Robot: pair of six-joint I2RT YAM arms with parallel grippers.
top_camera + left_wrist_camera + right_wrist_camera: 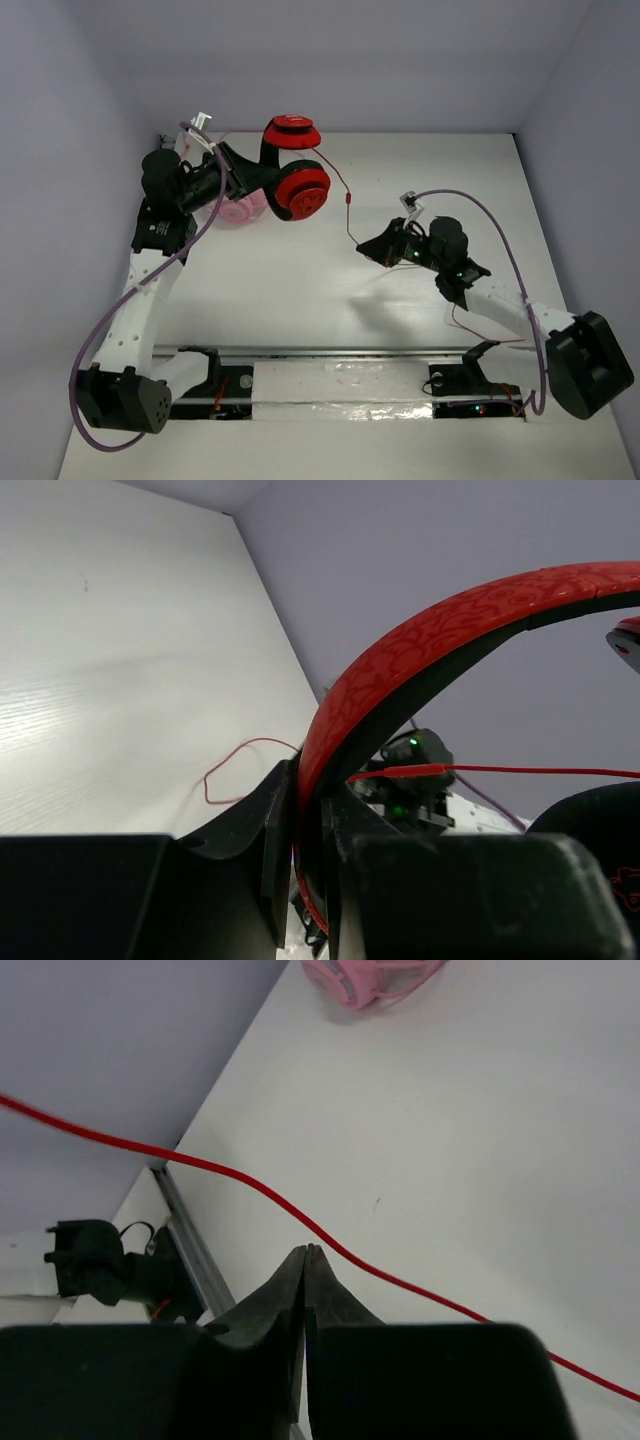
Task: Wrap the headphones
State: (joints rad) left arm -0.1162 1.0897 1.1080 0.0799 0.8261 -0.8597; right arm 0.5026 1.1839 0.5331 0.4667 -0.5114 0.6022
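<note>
The red headphones [296, 180] hang in the air at the back left, with one round ear cup [292, 129] above the other [303, 191]. My left gripper [238, 172] is shut on their red headband [450, 630], which stands clamped between the jaws [310, 790]. The thin red cable [347, 200] runs from the cups down to the tip of my right gripper [362, 248]. In the right wrist view that gripper [305, 1252] is shut with nothing between its jaws. The cable [240, 1182] passes just beyond its tips. More cable [490, 335] lies on the table by the right arm.
Pink headphones [240, 208] lie on the table under the left gripper and show at the top of the right wrist view [370, 980]. A metal rail [330, 355] runs along the near edge. Grey walls close in the back and sides.
</note>
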